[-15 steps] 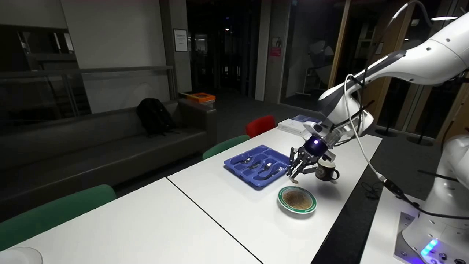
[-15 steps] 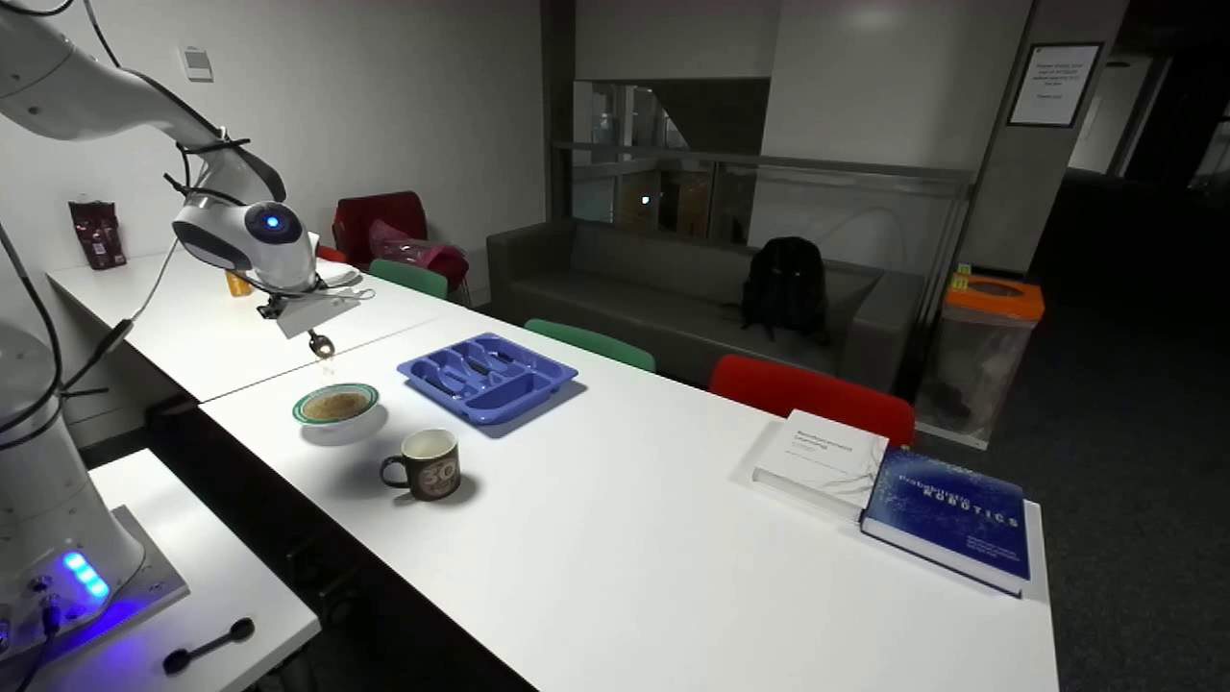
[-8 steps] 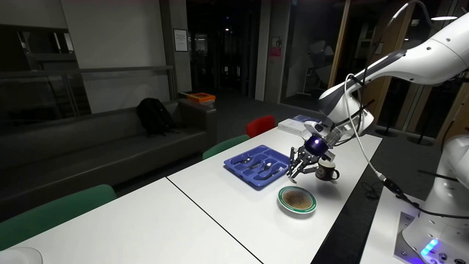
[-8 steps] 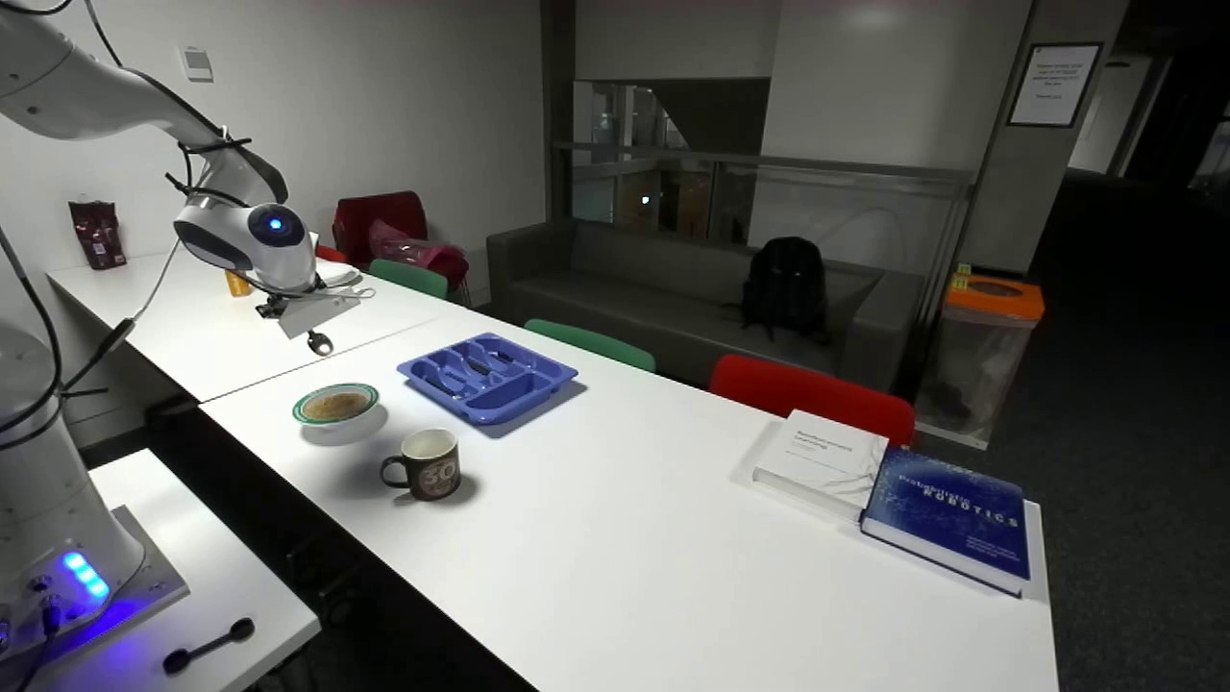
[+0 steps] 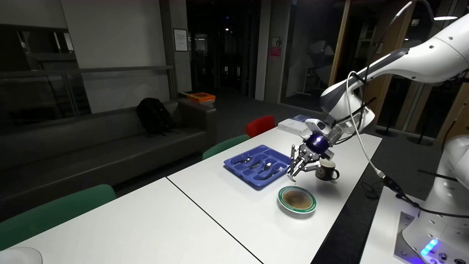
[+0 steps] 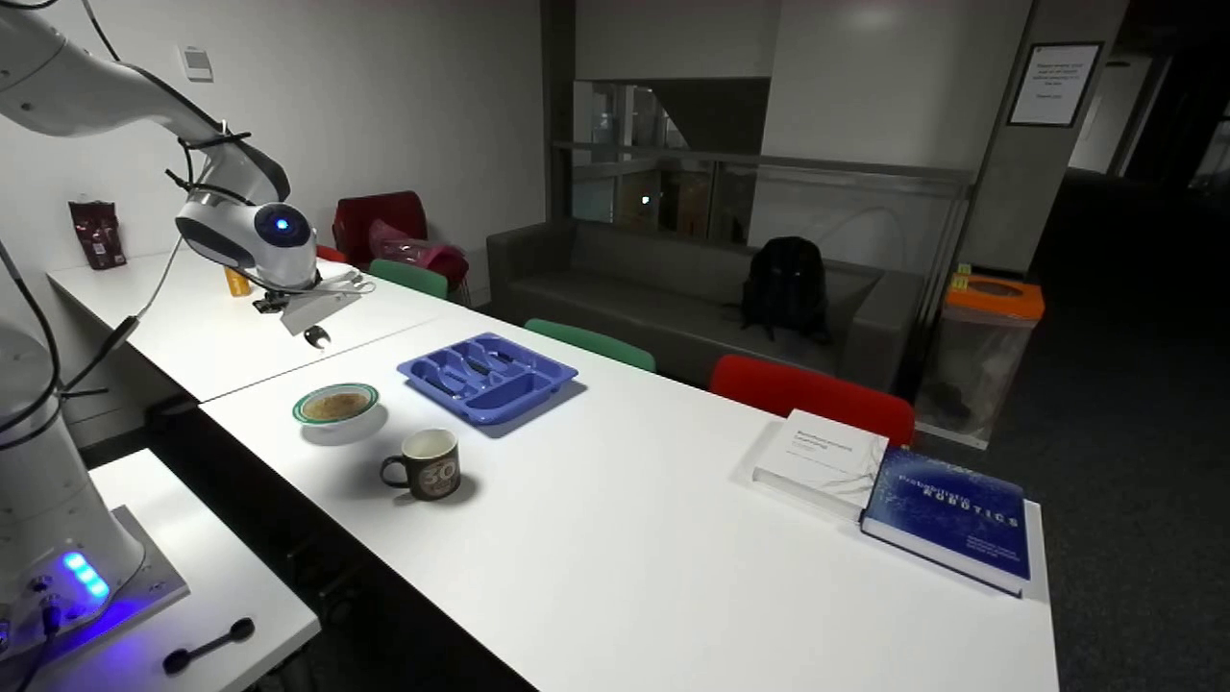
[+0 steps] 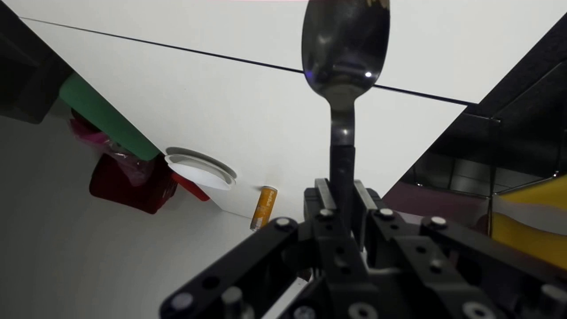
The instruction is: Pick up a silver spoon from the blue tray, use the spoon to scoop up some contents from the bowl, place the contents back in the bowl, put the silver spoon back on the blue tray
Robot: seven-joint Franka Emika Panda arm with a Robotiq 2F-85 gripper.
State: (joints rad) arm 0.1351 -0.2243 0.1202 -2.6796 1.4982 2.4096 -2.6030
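The gripper (image 7: pixel 344 190) pinches the silver spoon (image 7: pixel 346 51) by its dark handle (image 7: pixel 342 163). Left and right, the jaws stand nearly together.

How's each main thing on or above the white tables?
Silver metal spoon with black handle: held, tan traces near tip.
Black metal gripper: shut on that spoon.
Round white bowl with green rim: upright, holding loose tan contents.
Rectangular blue plastic tray: flat, holding cutlery.
Dark round mug: upright.
Orange cylindrical can: upright.
Rectangular white book: closed.
Rectangular blue book: closed.
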